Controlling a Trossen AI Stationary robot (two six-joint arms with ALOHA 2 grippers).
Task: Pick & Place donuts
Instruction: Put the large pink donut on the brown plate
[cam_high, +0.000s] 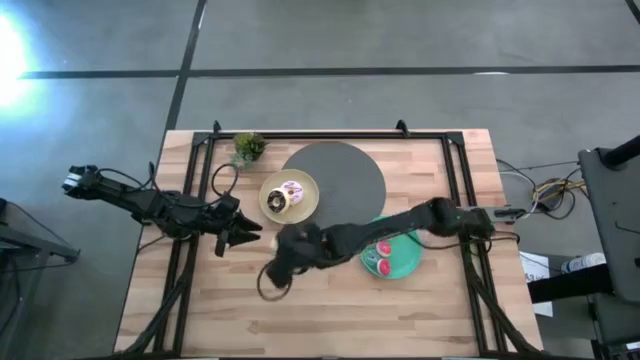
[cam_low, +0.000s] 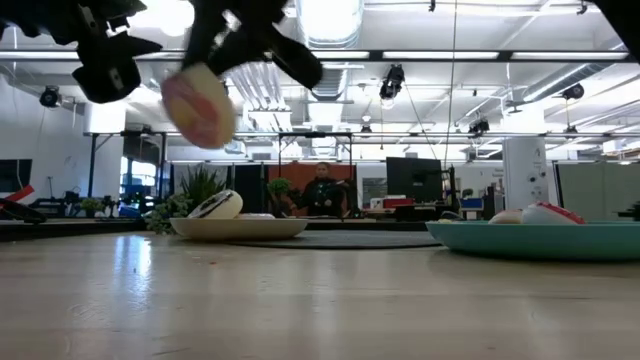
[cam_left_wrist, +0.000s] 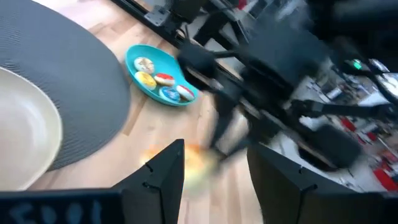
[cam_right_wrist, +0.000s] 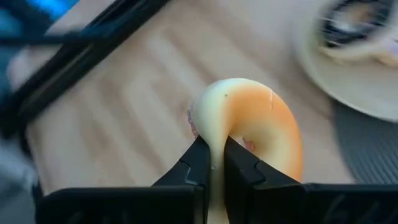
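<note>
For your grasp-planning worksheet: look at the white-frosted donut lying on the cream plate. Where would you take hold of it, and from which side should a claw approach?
Grip the white-frosted donut across its ring, one finger in the hole and one outside, coming straight down from above. It lies tilted on the cream plate, whose raised rim probably blocks a sideways approach. The right claw holds its orange donut the same way, through the ring.

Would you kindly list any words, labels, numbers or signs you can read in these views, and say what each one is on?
No text can be read in any view.
Left gripper: pale marks on the body below its fingers, too blurred to read.
Room behind the table in the low view: monitors and boards, nothing legible.
Donut in the right gripper, cream plate and teal plate: no lettering.
</note>
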